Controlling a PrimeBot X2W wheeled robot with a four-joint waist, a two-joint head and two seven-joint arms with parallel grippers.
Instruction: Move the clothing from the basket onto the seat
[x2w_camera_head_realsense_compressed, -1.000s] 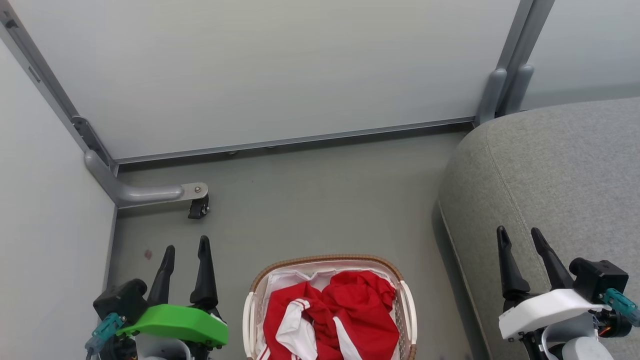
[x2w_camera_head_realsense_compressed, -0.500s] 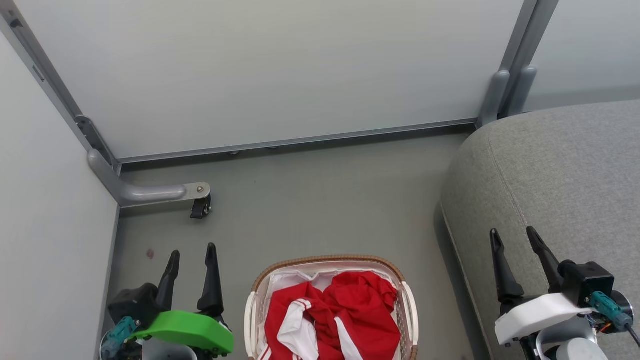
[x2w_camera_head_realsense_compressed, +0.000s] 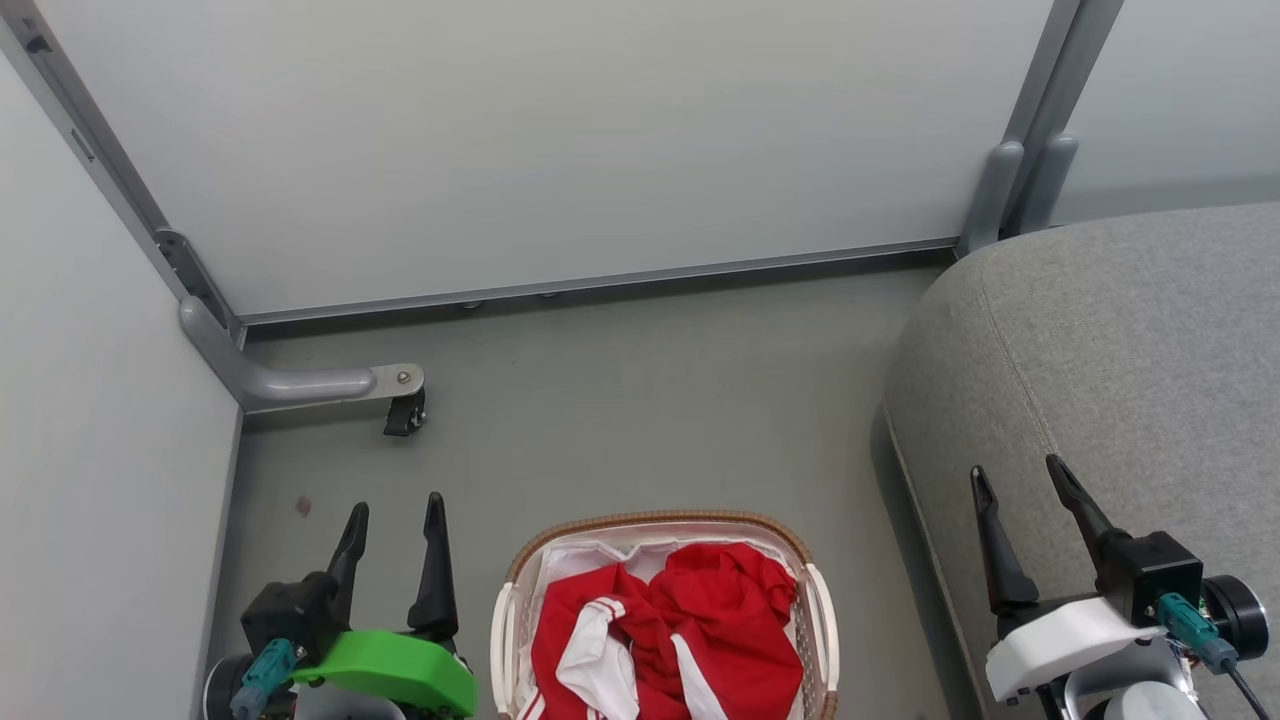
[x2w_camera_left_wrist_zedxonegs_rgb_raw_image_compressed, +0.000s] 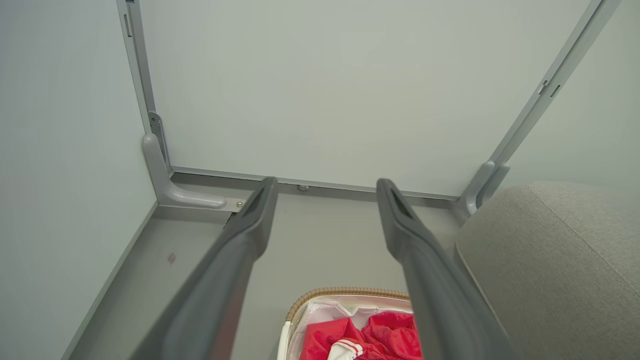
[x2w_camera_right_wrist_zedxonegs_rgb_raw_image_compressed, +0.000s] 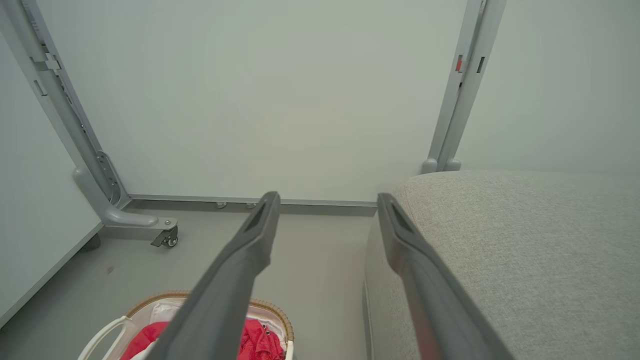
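The basket (x2w_camera_head_realsense_compressed: 660, 524) stands on the floor (x2w_camera_head_realsense_compressed: 640, 400) straight before me, the clothing (x2w_camera_head_realsense_compressed: 715, 625) in it. My left claw (x2w_camera_head_realsense_compressed: 396, 506) is left of it, my right claw (x2w_camera_head_realsense_compressed: 1012, 468) right of it, by the seat (x2w_camera_head_realsense_compressed: 1130, 340). A castor foot (x2w_camera_head_realsense_compressed: 405, 413) lies ahead-left, against the wall panel (x2w_camera_head_realsense_compressed: 560, 150).

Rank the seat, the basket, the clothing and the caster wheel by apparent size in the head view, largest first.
1. seat, though cropped by the frame edges
2. basket, cropped at the bottom edge
3. clothing, lying inside the basket
4. caster wheel, far smaller, though it sits farther from the camera
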